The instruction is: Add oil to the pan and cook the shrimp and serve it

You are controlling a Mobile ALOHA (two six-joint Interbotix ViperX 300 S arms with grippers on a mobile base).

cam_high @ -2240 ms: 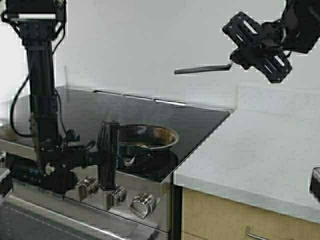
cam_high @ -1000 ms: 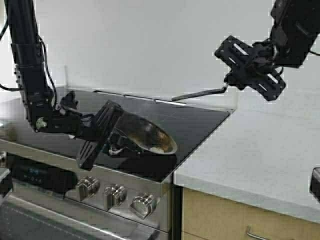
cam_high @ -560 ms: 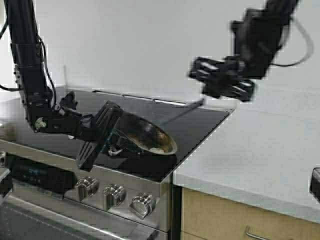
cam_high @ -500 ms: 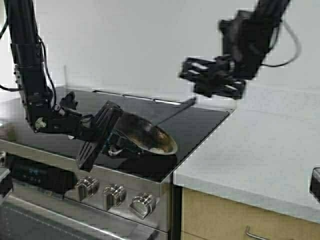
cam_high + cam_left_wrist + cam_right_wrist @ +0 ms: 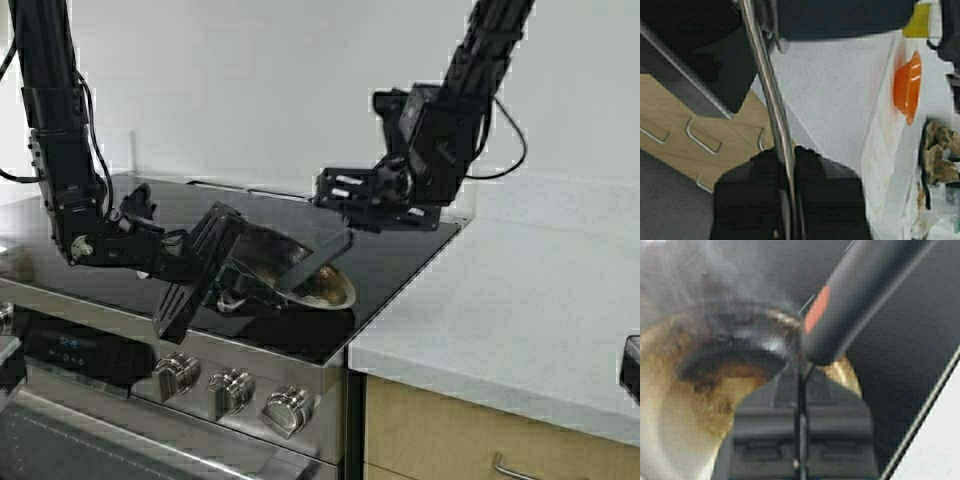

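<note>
The steel pan [image 5: 290,270], brown-stained inside, is lifted off the black cooktop [image 5: 400,250] and tilted with its open side to the right. My left gripper [image 5: 228,275] is shut on the pan's thin metal handle [image 5: 771,95]. My right gripper [image 5: 350,215] is shut on a black spatula [image 5: 315,262], whose blade reaches down into the pan. In the right wrist view the spatula [image 5: 860,295] has an orange-red mark and lies over the stained pan [image 5: 685,390], with smoke above it. A small pale patch at the pan's low rim [image 5: 322,296] may be the shrimp. The oil jug is out of view.
Steel stove knobs [image 5: 230,390] line the front below the pan. The white counter [image 5: 500,310] lies to the right, over wooden cabinets [image 5: 450,430]. An orange bowl [image 5: 906,85] sits on the counter in the left wrist view. A dark object [image 5: 630,368] is at the right edge.
My left gripper lifted and tilted the pan, then held still. My right arm swung down and left from high at the right, bringing the spatula blade into the pan.
</note>
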